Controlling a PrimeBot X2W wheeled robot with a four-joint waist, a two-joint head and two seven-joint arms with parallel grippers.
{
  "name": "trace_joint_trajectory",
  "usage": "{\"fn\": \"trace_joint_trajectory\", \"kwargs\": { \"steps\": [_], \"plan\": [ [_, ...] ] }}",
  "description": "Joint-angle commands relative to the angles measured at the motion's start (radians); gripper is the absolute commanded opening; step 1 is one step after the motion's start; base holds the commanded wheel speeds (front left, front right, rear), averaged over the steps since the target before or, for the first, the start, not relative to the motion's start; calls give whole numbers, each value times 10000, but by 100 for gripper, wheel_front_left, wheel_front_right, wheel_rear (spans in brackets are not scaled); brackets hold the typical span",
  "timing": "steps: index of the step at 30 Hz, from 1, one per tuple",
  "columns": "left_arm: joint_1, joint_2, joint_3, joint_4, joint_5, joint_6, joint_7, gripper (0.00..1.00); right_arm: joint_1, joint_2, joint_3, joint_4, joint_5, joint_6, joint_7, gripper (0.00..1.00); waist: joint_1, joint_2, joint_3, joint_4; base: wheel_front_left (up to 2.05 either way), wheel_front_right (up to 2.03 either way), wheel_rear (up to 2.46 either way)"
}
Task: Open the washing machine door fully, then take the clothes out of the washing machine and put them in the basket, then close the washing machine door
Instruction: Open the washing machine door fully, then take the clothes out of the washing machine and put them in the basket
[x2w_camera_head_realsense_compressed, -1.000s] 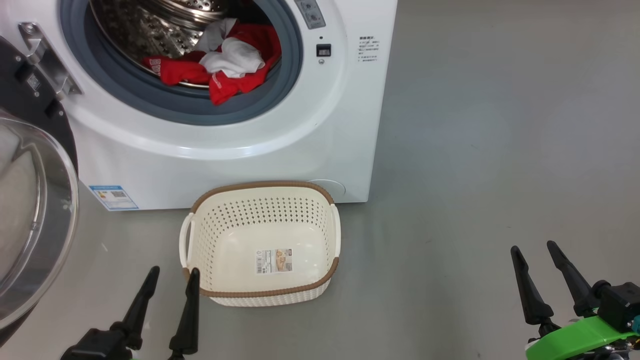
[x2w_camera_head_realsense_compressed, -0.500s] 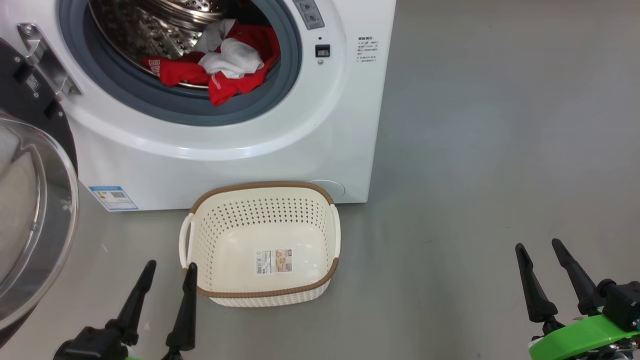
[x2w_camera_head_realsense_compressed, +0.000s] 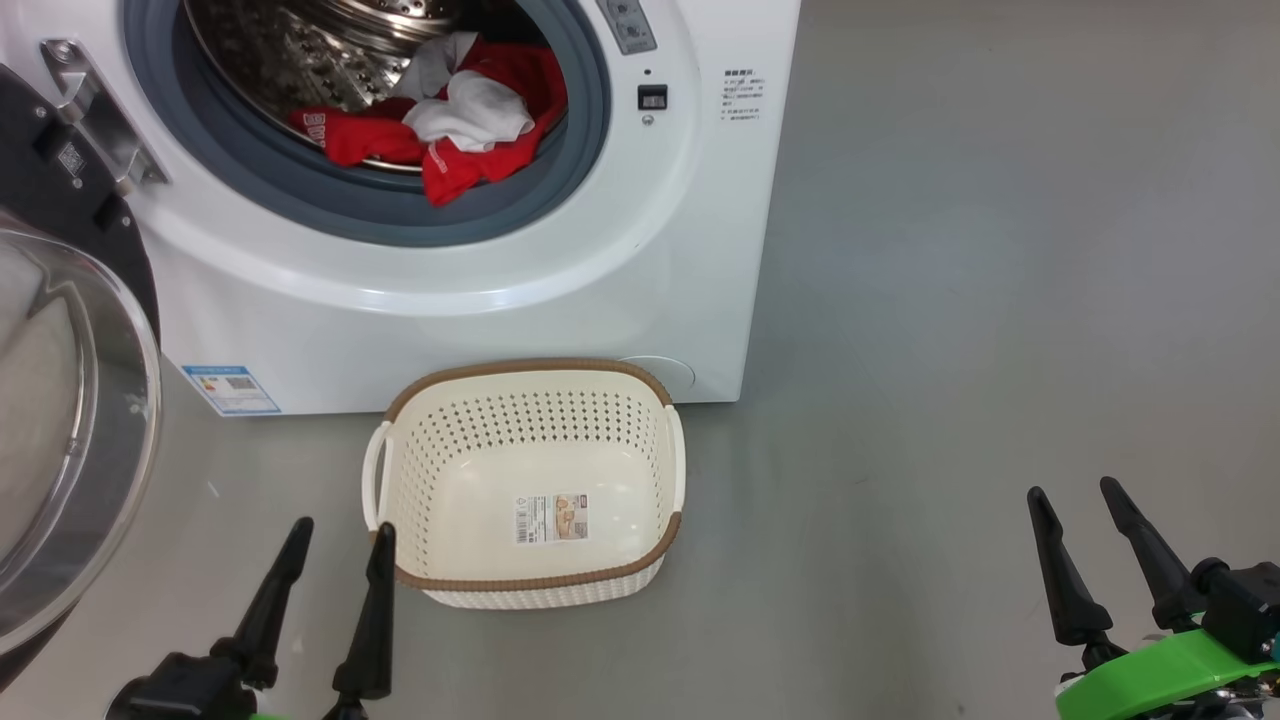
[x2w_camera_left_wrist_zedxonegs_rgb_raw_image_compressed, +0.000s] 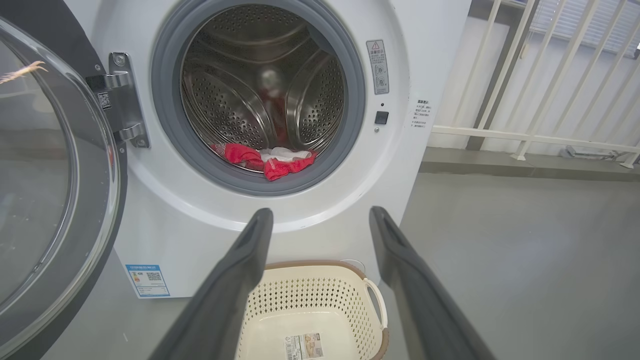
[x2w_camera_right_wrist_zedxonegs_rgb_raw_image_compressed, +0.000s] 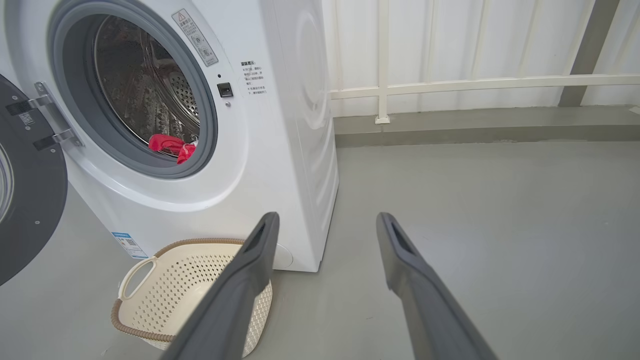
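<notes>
Head view: the clothes lie at the front lip of the washer. The basket sits on the floor at the washer's 6 o'clock. The door stands open at 9 o'clock.

Your left tool, fingers apart and holding nothing, is at the basket's 8 o'clock. Your right tool, also apart and holding nothing, is well off at 4 o'clock.

The wrist views add a white railing beyond the washer. The left one also shows the drum to its back wall.

Against a second ago, only your head camera has shifted slightly. Nothing else has moved.
</notes>
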Motion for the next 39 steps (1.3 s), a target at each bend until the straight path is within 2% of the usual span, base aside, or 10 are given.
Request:
{"fn": "trace_joint_trajectory", "kwargs": {
  "steps": [1,10,39],
  "plan": [
    [-132,136,310,-250,-19,-55,-51,100,-24,-172,205,-257,-65,63,-65,100,0,-1,11,1,0,0,0],
    [-198,179,252,-188,-102,-56,-51,100,-46,-172,249,-235,-65,63,-65,100,0,-1,27,-9,27,-35,8],
    [-292,248,142,-200,-321,-56,-51,100,-117,-118,379,-217,-60,63,-65,100,0,-1,25,12,86,-94,8]
  ]
}}
